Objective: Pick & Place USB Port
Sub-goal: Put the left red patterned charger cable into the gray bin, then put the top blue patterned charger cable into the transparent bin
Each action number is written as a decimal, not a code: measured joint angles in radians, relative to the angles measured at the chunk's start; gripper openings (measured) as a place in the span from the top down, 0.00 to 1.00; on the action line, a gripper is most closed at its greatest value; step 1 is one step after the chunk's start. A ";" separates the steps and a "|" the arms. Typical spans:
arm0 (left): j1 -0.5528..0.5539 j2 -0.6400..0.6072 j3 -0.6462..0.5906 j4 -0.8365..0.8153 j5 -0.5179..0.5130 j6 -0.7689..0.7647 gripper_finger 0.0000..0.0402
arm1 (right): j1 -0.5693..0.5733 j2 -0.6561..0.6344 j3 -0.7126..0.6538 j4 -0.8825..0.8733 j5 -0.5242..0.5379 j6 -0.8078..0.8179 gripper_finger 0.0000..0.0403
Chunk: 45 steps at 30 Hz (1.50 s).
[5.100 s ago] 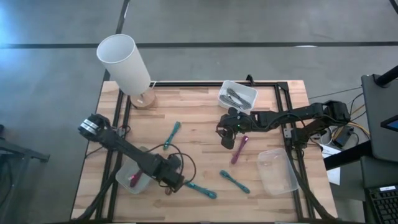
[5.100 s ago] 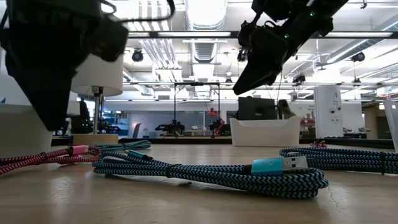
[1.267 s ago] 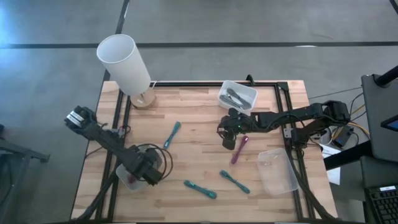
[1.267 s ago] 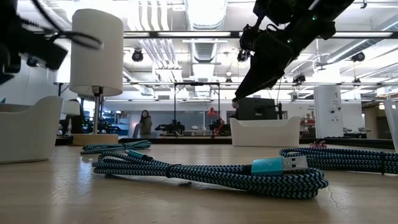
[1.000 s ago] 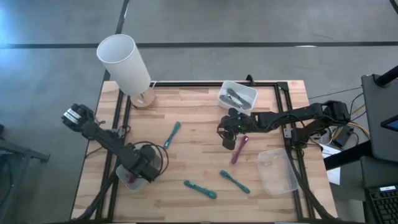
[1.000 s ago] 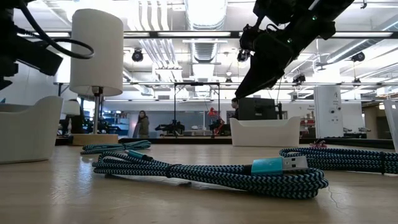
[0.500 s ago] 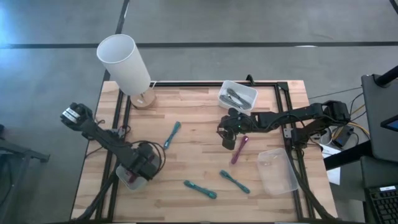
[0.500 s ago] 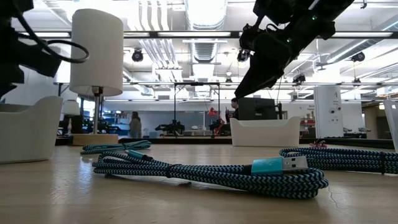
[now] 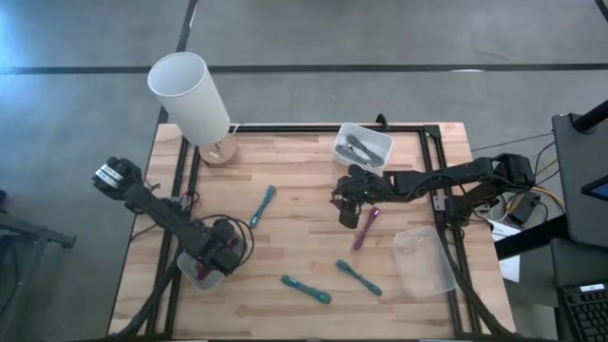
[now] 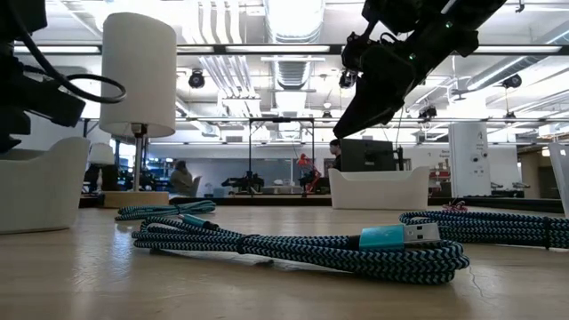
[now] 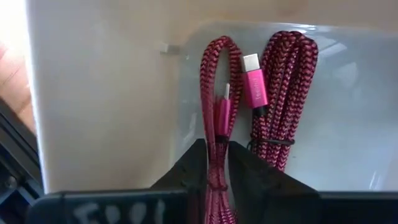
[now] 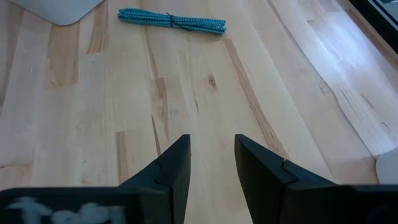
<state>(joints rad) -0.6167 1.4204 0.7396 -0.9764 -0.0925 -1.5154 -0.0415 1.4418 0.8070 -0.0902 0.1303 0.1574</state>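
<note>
High view, left gripper (image 9: 224, 249): lower left of the frame, over a small white bin (image 9: 193, 275) at the table's near-left edge; the fingers are not readable here.
High view, right gripper (image 9: 348, 203): centre right, above bare wood, just beside a pink cable (image 9: 366, 228).
High view, other cables: three teal bundles, one mid-table (image 9: 263, 205) and two (image 9: 306, 289) (image 9: 357, 276) lower centre.
High view, surroundings: white lamp (image 9: 192, 99) upper left, a white tray (image 9: 362, 145) top centre, a clear container (image 9: 424, 262) lower right.
Low view: a teal cable with its USB plug (image 10: 398, 235) lies across the foreground; right gripper (image 10: 360, 100) hangs upper right; white bin (image 10: 40, 183) at left edge.
Left wrist view: left gripper (image 11: 217, 163) has one bundled pink USB cable (image 11: 286, 99) between its fingers, beside a second pink cable inside the white bin (image 11: 93, 93).
Right wrist view: right gripper (image 12: 211, 158) spread apart over bare wood; a teal cable (image 12: 172, 20) lies at the top of the frame.
</note>
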 joint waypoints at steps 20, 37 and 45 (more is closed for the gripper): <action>0.000 -0.003 0.135 -0.078 0.001 0.044 0.73 | 0.000 0.000 0.000 0.000 0.000 0.000 0.71; 0.005 -0.004 0.435 -0.213 -0.568 0.273 0.73 | 0.018 0.000 0.000 -0.091 0.000 0.377 0.71; 0.052 -0.004 0.444 -0.218 -0.596 0.389 0.73 | 0.067 0.000 0.030 -0.350 0.111 0.672 0.71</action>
<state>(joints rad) -0.5647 1.4166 1.1835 -1.1948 -0.6884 -1.1259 0.0258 1.4414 0.8367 -0.4403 0.2410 0.8295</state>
